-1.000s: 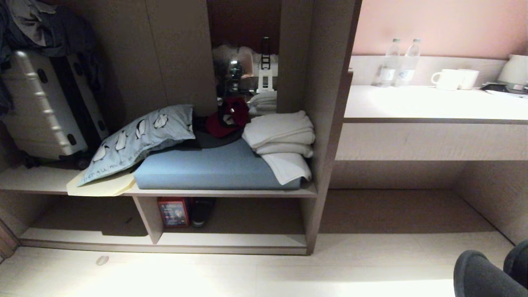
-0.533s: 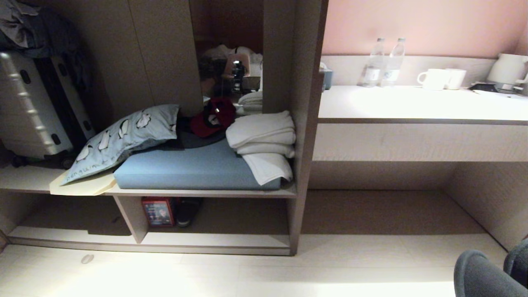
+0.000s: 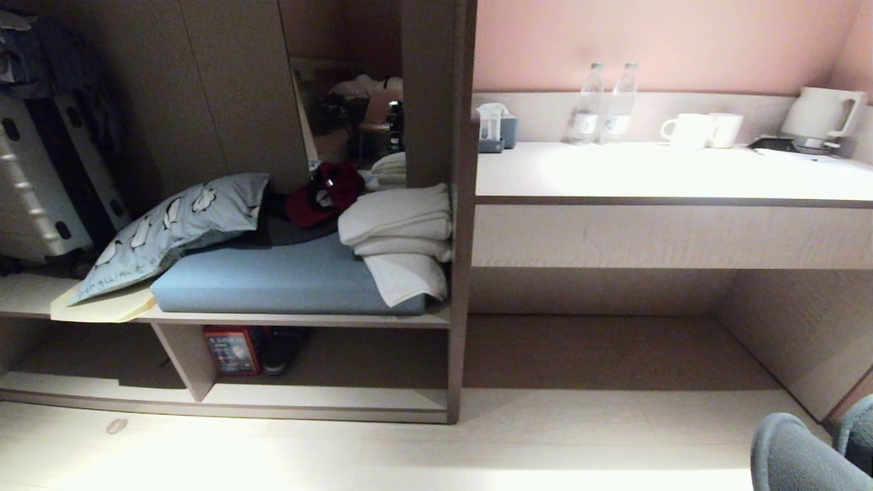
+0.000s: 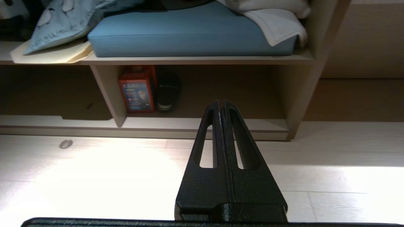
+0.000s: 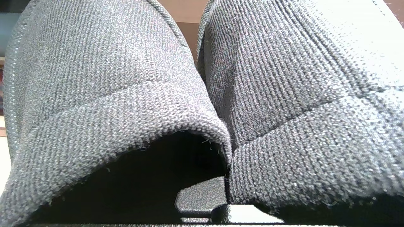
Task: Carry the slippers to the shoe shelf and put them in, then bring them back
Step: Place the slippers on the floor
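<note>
The slippers, a dark blue-grey knitted pair, stick up at the lower right corner of the head view, above the pale floor. In the right wrist view both slippers fill the picture side by side, toes pointing away. My right gripper is shut on their inner edges, its fingers mostly hidden by the fabric. The shoe shelf, low with a pale base board and one divider, lies to the left ahead. My left gripper is shut and empty, pointing at the shoe shelf over the floor.
A red box and a black shoe stand in the shelf beside the divider. Above lie a blue cushion, a pillow, towels and a suitcase. To the right, a desk carries bottles, mugs and a kettle over an open recess.
The whole head view has slid to the left, so the camera has moved sideways to the right, toward the desk. The slippers keep their place in the picture, held as before.
</note>
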